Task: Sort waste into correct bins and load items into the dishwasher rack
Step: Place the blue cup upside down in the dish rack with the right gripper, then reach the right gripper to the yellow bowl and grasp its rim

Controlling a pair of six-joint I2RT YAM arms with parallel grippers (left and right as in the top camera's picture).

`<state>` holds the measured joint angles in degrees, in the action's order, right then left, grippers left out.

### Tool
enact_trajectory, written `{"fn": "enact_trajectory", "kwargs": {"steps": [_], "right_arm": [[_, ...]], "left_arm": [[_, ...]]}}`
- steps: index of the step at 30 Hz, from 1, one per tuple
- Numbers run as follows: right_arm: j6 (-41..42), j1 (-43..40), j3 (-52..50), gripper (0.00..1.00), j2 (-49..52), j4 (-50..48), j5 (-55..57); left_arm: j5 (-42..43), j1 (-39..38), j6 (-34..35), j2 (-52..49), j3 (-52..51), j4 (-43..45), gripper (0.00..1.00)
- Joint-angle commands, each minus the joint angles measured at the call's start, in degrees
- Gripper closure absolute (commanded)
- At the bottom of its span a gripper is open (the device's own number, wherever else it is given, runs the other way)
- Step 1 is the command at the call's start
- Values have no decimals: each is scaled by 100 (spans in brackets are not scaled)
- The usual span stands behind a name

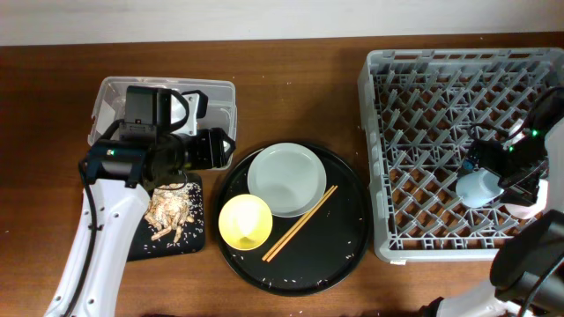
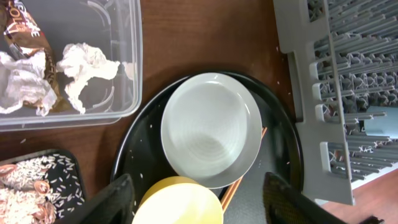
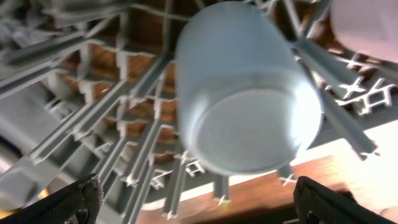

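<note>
Tissues (image 2: 81, 65) in clear tub (image 2: 99, 25), blue cup (image 3: 242, 93) in rack (image 1: 441, 106), left hand (image 2: 199, 202) and right hand (image 3: 205, 205) agape

Bowl (image 1: 244, 221) and plate (image 1: 284, 179) on round tray (image 1: 344, 255)

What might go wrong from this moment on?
1. The light blue cup seems to sit tilted among the pegs of the dishwasher rack. If the open right claw brushes it on pulling away, it might topple.
2. The chopsticks lie against the plate, close to the yellow bowl. Lifting either with the open left claw may roll them across the round tray.
</note>
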<state>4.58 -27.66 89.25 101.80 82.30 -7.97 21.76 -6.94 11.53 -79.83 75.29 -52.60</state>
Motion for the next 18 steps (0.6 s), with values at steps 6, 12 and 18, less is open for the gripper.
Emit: {"fn": "enact_trajectory", "kwargs": {"steps": [6, 12, 18], "right_arm": [[-586, 1679, 323, 0, -1556, -487, -1134], [-560, 3488, 317, 2, -1257, -826, -1073], [-214, 5289, 234, 3, -640, -881, -1069]], "left_arm": [[-872, 9, -92, 13, 17, -640, 32], [-984, 9, -94, 9, 9, -979, 31], [-2275, 9, 680, 9, -4, -1488, 31]]}}
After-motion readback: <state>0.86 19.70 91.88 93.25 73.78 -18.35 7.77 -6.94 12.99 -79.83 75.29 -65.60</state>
